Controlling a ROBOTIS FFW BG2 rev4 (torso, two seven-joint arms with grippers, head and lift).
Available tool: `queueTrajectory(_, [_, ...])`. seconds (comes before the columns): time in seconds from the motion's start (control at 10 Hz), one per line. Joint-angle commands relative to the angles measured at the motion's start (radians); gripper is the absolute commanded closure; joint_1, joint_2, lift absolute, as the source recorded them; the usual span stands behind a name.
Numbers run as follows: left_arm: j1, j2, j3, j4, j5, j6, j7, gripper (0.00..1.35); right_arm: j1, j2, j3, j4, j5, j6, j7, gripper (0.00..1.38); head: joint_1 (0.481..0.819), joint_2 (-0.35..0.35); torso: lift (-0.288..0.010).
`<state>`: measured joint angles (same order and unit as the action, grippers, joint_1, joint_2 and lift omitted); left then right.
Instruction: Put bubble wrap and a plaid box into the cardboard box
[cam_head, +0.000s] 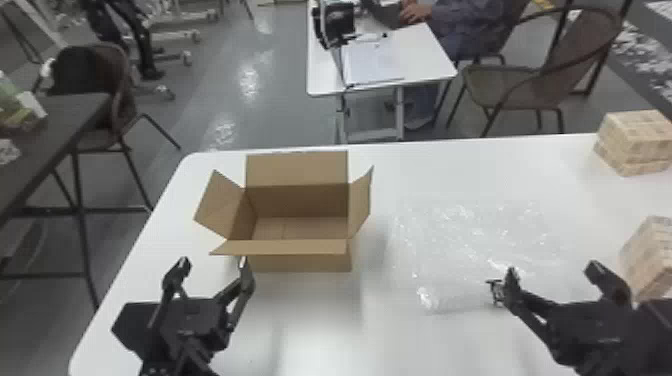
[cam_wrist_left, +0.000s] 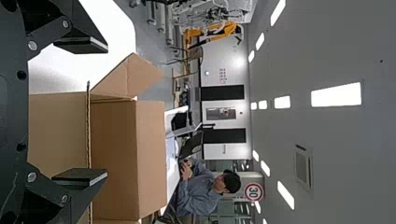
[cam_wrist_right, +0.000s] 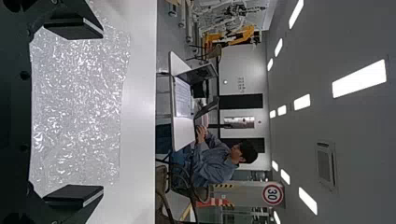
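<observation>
Two plaid boxes (cam_head: 637, 142) show from the head, ceiling (cam_wrist_left: 345, 42) from wrists, both jaws spread

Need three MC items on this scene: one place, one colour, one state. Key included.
1. From the head view, relative to the cardboard box, the bubble wrap is:
A) inside
B) left
C) right

2. The table under them is:
A) white
B) black
C) green

3. The left gripper is:
A) shut on the bubble wrap
B) open
C) shut, empty

Key:
1 C, it lies beyond the box's right side.
2 A, the bare top shows white.
3 B, a wide gap separates its fingertips.
</observation>
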<state>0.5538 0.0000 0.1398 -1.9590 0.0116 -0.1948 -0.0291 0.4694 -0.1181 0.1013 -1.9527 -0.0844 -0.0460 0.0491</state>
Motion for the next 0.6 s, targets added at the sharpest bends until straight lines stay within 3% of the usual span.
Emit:
queueTrajectory(0.0, [0.0, -0.003, 0.001, 0.002, 0.004, -0.002, 0.0, 0.34, 0.002, 0.0, 0.0, 0.0, 0.002, 0.0, 0.0, 0.12, 0.695, 0.159, -0.11])
queueTrajectory(0.5, [0.003, -0.003, 0.0, 0.003, 0.001, -0.011, 0.0, 0.34, 0.003, 0.0, 0.0, -0.002, 0.003, 0.0, 0.0, 0.12, 0.695, 0.159, -0.11])
